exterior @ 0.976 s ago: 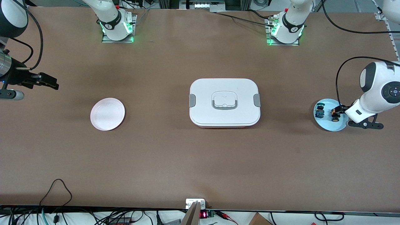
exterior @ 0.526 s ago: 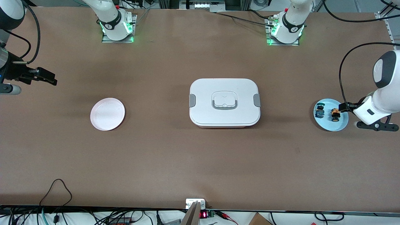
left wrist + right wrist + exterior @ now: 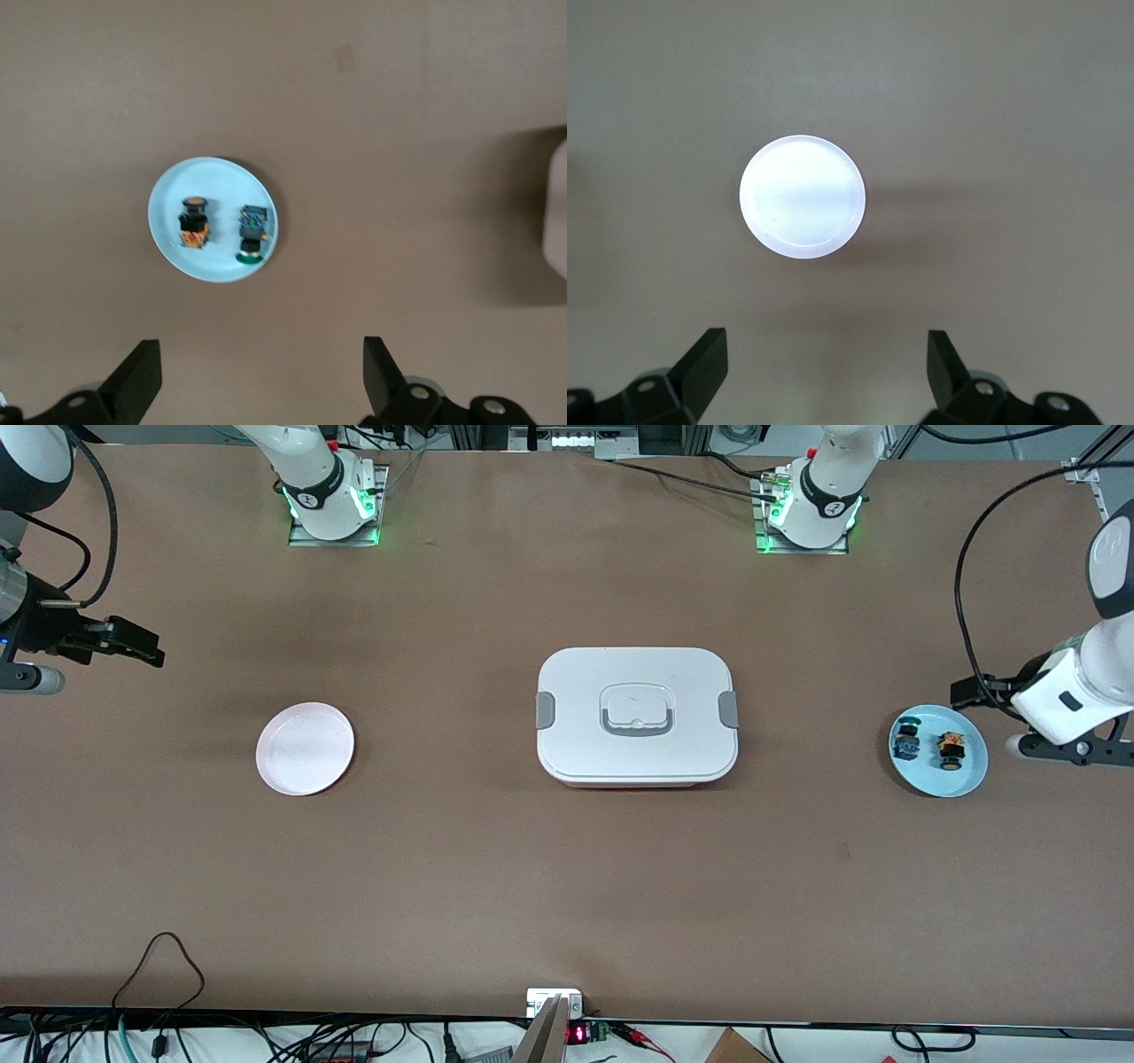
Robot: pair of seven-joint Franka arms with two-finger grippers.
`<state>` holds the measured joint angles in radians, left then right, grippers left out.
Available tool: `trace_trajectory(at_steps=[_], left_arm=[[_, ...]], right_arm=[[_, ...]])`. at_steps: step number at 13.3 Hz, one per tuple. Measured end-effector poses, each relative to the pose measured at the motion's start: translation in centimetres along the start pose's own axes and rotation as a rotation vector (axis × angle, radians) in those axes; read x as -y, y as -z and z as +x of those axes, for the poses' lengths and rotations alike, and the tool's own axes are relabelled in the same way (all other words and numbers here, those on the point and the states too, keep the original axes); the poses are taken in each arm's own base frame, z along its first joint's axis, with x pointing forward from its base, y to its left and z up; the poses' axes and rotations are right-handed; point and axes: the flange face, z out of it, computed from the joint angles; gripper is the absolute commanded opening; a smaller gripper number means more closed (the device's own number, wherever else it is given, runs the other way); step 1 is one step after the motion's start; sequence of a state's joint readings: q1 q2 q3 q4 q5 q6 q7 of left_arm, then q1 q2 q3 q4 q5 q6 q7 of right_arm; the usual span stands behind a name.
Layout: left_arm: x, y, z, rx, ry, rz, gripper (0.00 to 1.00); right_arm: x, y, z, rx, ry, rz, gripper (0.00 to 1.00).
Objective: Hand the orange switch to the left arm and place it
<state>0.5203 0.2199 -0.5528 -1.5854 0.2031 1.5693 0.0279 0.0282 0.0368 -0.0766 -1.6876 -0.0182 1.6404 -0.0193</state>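
The orange switch (image 3: 951,749) lies on a light blue plate (image 3: 966,775) at the left arm's end of the table, beside a blue-and-teal switch (image 3: 905,742). My left gripper (image 3: 972,691) is open and empty, up in the air over the plate's edge. In the left wrist view (image 3: 261,381) the orange switch (image 3: 193,227) and the blue plate (image 3: 213,181) lie well clear of its fingers. My right gripper (image 3: 133,645) is open and empty over the table at the right arm's end. The white box (image 3: 636,716) stands mid-table.
A pink plate (image 3: 305,747) with nothing on it lies toward the right arm's end; it also shows in the right wrist view (image 3: 802,197), under the right gripper (image 3: 824,376). The box's edge (image 3: 558,212) shows in the left wrist view. Cables hang along the table's near edge.
My left gripper has drawn up and away from the orange switch, which stays on the blue plate. The right gripper has shifted only slightly.
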Motion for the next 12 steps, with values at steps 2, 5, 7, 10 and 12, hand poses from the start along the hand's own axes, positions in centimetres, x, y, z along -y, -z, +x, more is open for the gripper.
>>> trace_trajectory(at_steps=[2, 5, 7, 10, 12], left_arm=[[0.4, 1.5, -1.0, 0.009, 0.041, -0.035, 1.00], [0.6, 3.0, -2.3, 0.024, 0.074, -0.031, 1.00], [1.0, 3.3, -2.8, 0.023, 0.097, -0.054, 1.00], [2.2, 3.3, -3.5, 0.014, 0.126, -0.076, 1.00], [2.1, 2.4, -3.9, -0.004, 0.126, -0.075, 1.00]], right_arm=[[0.1, 0.0, 0.0, 0.000, 0.001, 0.000, 1.00], [0.1, 0.0, 0.0, 0.000, 0.002, 0.000, 1.00], [0.1, 0.0, 0.0, 0.000, 0.002, 0.000, 1.00], [0.1, 0.0, 0.0, 0.000, 0.002, 0.000, 1.00], [0.1, 0.1, -0.1, 0.001, 0.002, 0.000, 1.00]])
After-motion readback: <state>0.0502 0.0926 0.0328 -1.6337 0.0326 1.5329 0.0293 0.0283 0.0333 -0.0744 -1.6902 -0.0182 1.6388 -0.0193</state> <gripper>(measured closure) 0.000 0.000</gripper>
